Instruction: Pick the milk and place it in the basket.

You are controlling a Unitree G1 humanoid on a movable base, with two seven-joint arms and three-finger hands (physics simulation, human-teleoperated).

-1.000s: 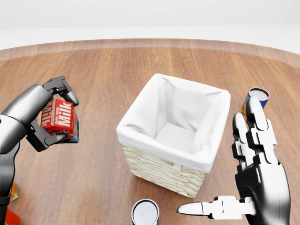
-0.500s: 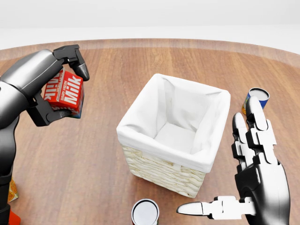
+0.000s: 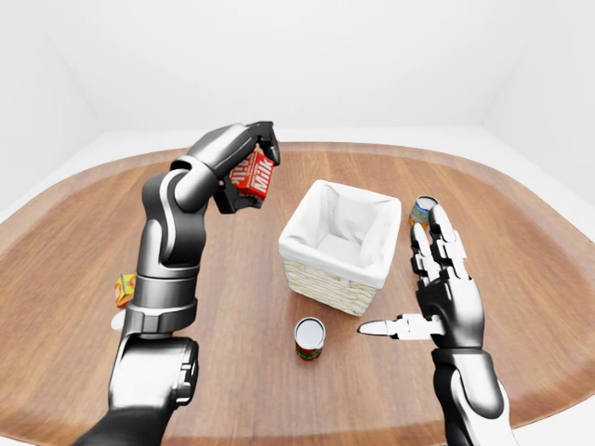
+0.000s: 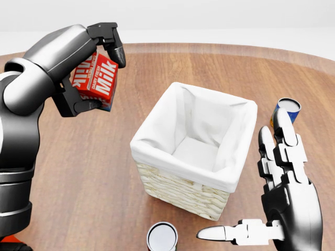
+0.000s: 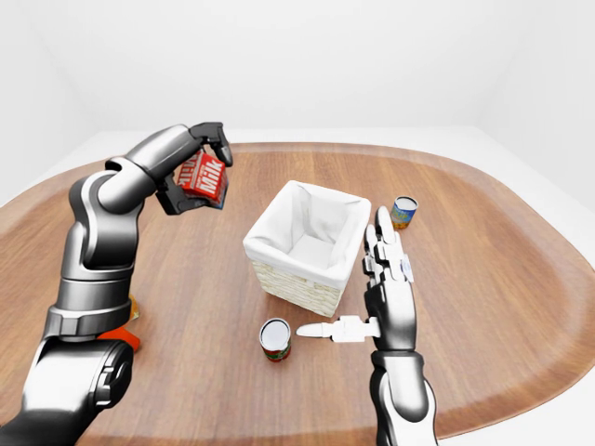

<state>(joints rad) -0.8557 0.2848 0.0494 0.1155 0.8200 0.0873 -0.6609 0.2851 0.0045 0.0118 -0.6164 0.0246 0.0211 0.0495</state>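
Oval wooden table point(image 3: 279, 390), plank grain; plain white walls point(image 5: 372, 56); even, soft light.

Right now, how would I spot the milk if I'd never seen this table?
Find the white-lined wicker basket in the middle of the wooden table. Left of it in the head view, the left hand holds the milk in the air: a red carton, not round like the cans.

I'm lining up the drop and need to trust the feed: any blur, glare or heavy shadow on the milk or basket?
Head view: sharp, no glare; the milk label reads clearly in the left robot hand; the basket liner is evenly lit with soft folds. Left-eye view: wider, table edge curves noticeably, shadows under objects faint. Right-eye view: the same.
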